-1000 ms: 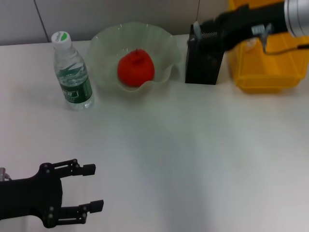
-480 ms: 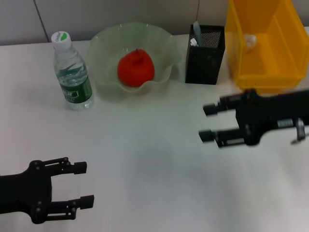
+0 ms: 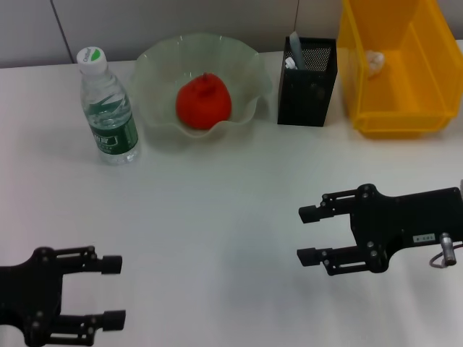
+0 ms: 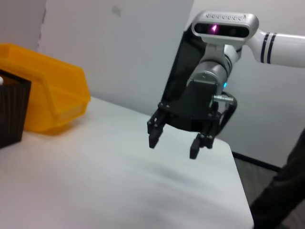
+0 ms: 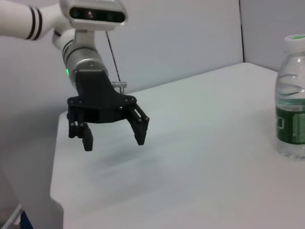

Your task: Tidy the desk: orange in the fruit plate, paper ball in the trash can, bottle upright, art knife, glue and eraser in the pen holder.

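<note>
The orange [image 3: 203,100] lies in the pale-green fruit plate [image 3: 158,63] at the back. Left of it the bottle [image 3: 108,108] stands upright with its white cap on; it also shows in the right wrist view [image 5: 291,124]. The black mesh pen holder [image 3: 307,81] holds pale items that stick out of its top. The paper ball [image 3: 374,61] rests inside the yellow trash can [image 3: 396,116]. My right gripper [image 3: 307,235] hovers open and empty over the table's right side, also visible as the right gripper [image 4: 175,141]. My left gripper [image 3: 111,290] is open and empty at the front left.
A grey wall runs behind the table. The trash can [image 4: 45,102] and pen holder [image 4: 12,114] stand side by side at the back right. The table's edges show in both wrist views, with floor beyond.
My right gripper pulled back from the pen holder and came down toward the front right of the table. My left gripper barely moved.
</note>
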Controlling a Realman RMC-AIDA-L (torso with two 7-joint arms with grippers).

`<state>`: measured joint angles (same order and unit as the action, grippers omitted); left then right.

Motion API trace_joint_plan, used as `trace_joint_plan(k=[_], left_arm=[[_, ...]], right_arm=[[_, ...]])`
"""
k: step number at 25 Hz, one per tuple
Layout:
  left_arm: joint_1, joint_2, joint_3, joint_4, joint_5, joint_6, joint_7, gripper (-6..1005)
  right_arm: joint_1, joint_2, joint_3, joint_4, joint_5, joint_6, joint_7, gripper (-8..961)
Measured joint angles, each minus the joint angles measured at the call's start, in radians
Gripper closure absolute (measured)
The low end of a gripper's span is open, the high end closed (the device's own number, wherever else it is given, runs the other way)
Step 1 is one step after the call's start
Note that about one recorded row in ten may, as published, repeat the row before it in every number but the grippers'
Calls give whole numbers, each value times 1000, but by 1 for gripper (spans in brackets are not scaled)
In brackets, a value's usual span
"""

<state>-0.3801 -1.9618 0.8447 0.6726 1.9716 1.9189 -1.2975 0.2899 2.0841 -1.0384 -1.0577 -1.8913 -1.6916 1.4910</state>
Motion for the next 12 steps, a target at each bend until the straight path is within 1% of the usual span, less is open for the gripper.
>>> trace_joint_plan(k=[2, 6, 12], left_arm=[[-6, 9, -3, -6, 21, 11, -1, 216], [-10, 18, -8, -8, 31, 15, -1, 216], [-12, 17, -12, -2, 32, 10, 1, 216]], right_arm=[[0, 2, 0, 18, 4, 7, -25, 302], [1, 2, 6, 55, 15, 19, -65, 302], [3, 2, 3, 72, 24, 25, -90, 302]])
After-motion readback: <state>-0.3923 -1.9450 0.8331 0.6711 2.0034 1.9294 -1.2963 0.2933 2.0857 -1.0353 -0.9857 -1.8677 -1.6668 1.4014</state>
